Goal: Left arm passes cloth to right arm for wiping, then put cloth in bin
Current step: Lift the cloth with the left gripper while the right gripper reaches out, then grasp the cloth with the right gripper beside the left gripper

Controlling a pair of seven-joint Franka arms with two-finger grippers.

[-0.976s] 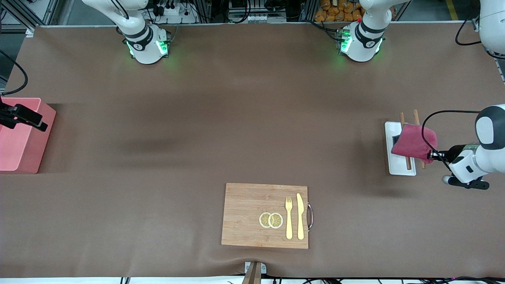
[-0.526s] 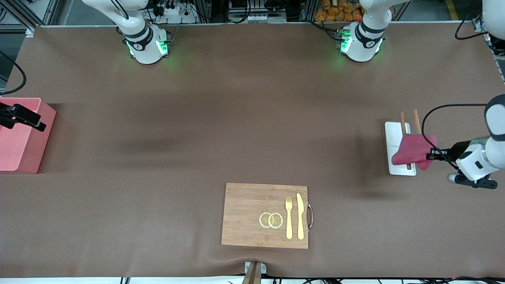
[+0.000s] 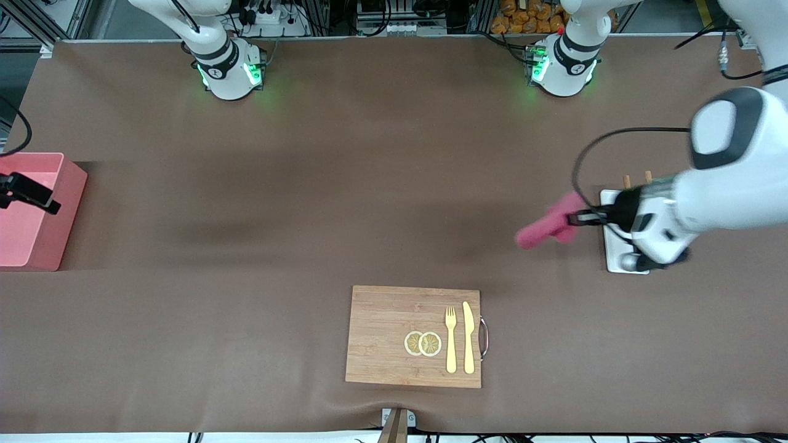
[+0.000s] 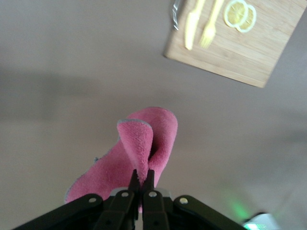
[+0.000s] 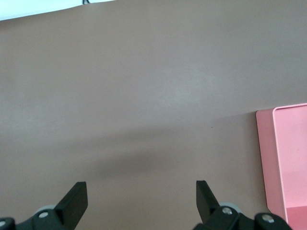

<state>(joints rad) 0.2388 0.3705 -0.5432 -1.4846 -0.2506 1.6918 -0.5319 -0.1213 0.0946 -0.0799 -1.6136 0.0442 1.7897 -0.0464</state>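
The magenta-pink cloth (image 3: 546, 229) hangs folded from my left gripper (image 3: 577, 218), which is shut on its edge and holds it in the air over bare table beside the white rack with two wooden rods. The left wrist view shows the cloth (image 4: 144, 143) pinched between the closed fingers of the left gripper (image 4: 141, 176). My right gripper (image 3: 44, 202) hovers high over bare table beside the salmon-pink bin (image 3: 37, 249) at the right arm's end of the table. It is open and empty in the right wrist view (image 5: 139, 191), where the bin's rim (image 5: 265, 158) shows at the edge.
A wooden cutting board (image 3: 385, 335) lies near the front camera with two lemon slices (image 3: 423, 343), a yellow fork (image 3: 450, 338) and a yellow knife (image 3: 468, 337). The board also shows in the left wrist view (image 4: 249, 57). The tips (image 3: 637, 179) of the rack's wooden rods poke out from under the left arm.
My left arm has swung the cloth off the white rack toward the middle of the table. My right gripper has drifted slightly toward the table's end beside the bin.
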